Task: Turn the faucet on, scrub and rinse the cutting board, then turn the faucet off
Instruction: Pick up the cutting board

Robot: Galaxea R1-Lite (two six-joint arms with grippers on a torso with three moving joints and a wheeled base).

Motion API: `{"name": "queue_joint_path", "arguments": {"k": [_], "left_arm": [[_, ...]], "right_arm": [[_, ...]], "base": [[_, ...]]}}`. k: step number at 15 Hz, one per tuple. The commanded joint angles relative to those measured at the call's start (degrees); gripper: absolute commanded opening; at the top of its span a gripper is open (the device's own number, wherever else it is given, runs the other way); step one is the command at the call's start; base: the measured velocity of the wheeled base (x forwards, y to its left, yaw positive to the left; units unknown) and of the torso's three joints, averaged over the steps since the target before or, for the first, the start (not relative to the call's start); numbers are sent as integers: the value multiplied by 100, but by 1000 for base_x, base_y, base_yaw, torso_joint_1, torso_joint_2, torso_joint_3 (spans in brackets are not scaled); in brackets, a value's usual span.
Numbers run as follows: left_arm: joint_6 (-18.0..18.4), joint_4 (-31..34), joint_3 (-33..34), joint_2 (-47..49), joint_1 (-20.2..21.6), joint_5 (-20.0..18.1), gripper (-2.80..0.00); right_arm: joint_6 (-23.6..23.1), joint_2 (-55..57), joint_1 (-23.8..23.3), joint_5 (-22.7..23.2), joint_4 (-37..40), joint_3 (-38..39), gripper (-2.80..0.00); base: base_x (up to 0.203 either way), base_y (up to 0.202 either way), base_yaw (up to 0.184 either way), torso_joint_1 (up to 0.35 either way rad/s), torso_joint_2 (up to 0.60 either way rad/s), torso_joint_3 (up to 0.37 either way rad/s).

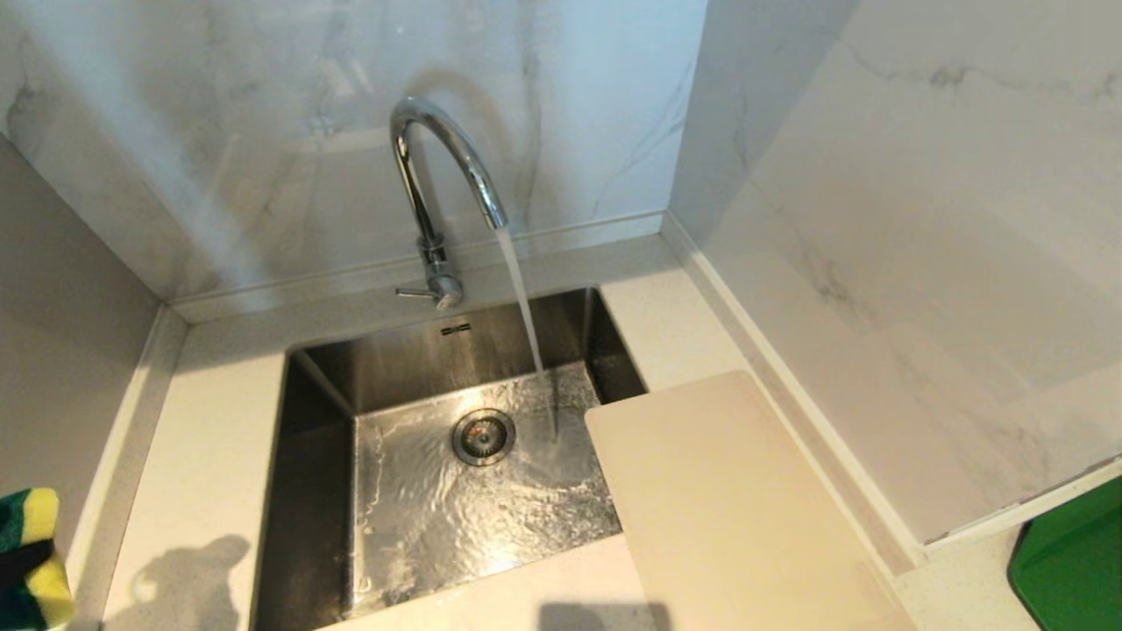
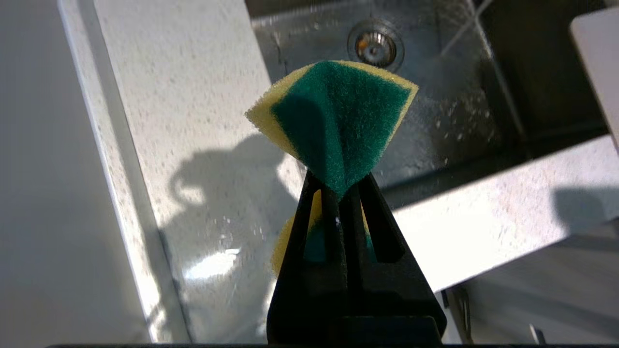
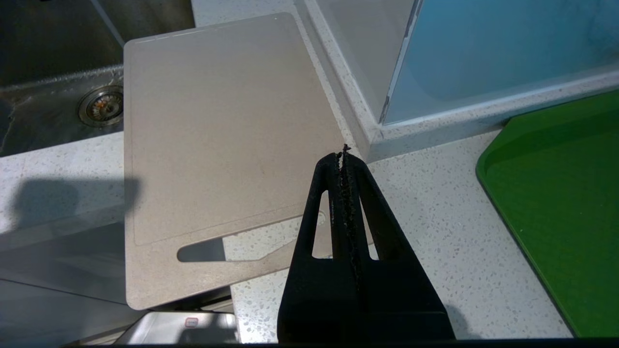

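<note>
Left tool [image 2: 341, 191] clamps sponge [image 2: 338, 121] | right tool [image 3: 344, 157] closed, empty | faucet [image 1: 443, 175] running

The tall chrome gooseneck faucet [image 1: 443, 188] stands behind the sink, running, its small lever pointing left. The large flat cream-white plastic cutting board [image 3: 217, 145] lies on the counter just beyond and beneath the right gripper's [image 3: 343, 157] pressed-together jaws, its far corner overhanging the basin.

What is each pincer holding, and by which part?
Left pincer pinches the sponge across its middle; right pincer is shut on nothing.
</note>
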Motion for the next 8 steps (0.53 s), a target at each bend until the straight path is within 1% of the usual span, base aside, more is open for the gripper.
{"name": "queue_joint_path", "arguments": {"k": [1, 3, 5, 7, 8], "left_arm": [[-73, -115, 99, -209, 13, 4, -280], [-115, -120, 281, -419, -26, 42, -280], [-110, -124, 423, -517, -94, 171, -280], [-91, -105, 463, -584, -348, 343, -280], [-43, -99, 512, -770, -458, 451, -280]], "right_arm": [[0, -11, 1, 4, 1, 0, -280], [0, -11, 1, 4, 1, 0, -280], [0, -11, 1, 4, 1, 0, -280], [0, -11, 1, 4, 1, 0, -280], [0, -11, 1, 4, 1, 0, -280]], "base": [[0, 0, 0, 0, 0, 0], [0, 0, 0, 0, 0, 0], [0, 0, 0, 0, 0, 0], [0, 0, 0, 0, 0, 0], [0, 0, 0, 0, 0, 0]]}}
